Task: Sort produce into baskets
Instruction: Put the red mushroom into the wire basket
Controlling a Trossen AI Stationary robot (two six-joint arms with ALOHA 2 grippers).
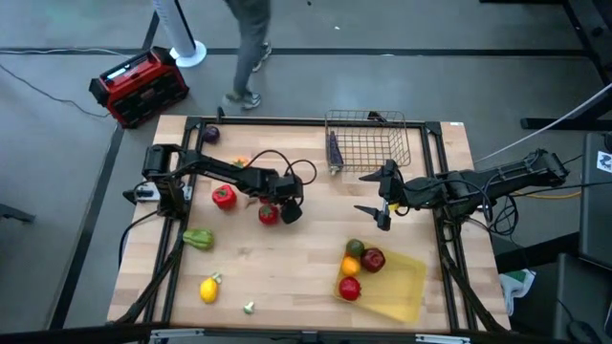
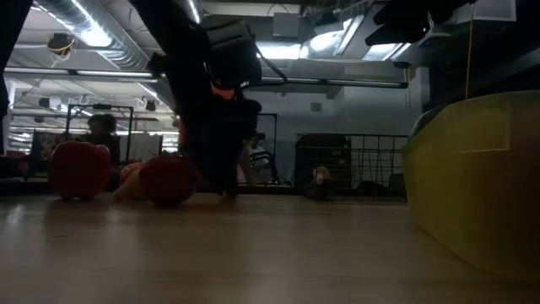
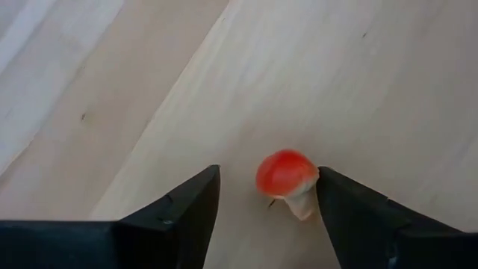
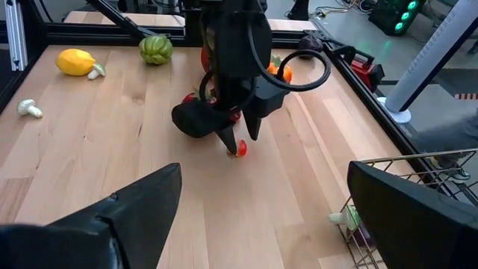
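A small red-capped toy mushroom [image 3: 286, 174] with a pale stem lies on the wooden table between the fingers of my left gripper [image 3: 269, 170], which is open and points steeply down over it [image 4: 239, 147]. A red piece of produce [image 1: 269, 214] lies right beside that gripper, with another red piece [image 1: 223, 197] farther left. My right gripper [image 1: 371, 193] hangs open and touches nothing, between the wire basket [image 1: 368, 143] and the yellow tray [image 1: 406, 287]. The tray holds several fruits [image 1: 373, 259]. My left gripper has one finger [image 3: 336, 205] against the mushroom's stem side [image 3: 305, 203]. The other finger [image 3: 198, 202] stands apart from the cap with bare table between them. The fingers come from above, slanting down. The mushroom lies on the table.
A green pepper [image 1: 198, 239], a lemon [image 1: 208, 289] and a white mushroom [image 1: 249, 307] lie near the left front. A purple eggplant [image 1: 211, 135] and an orange piece [image 1: 242, 162] lie at the far left. The basket holds a purple piece [image 1: 334, 148]. A person's legs [image 1: 251, 48] stand beyond the table.
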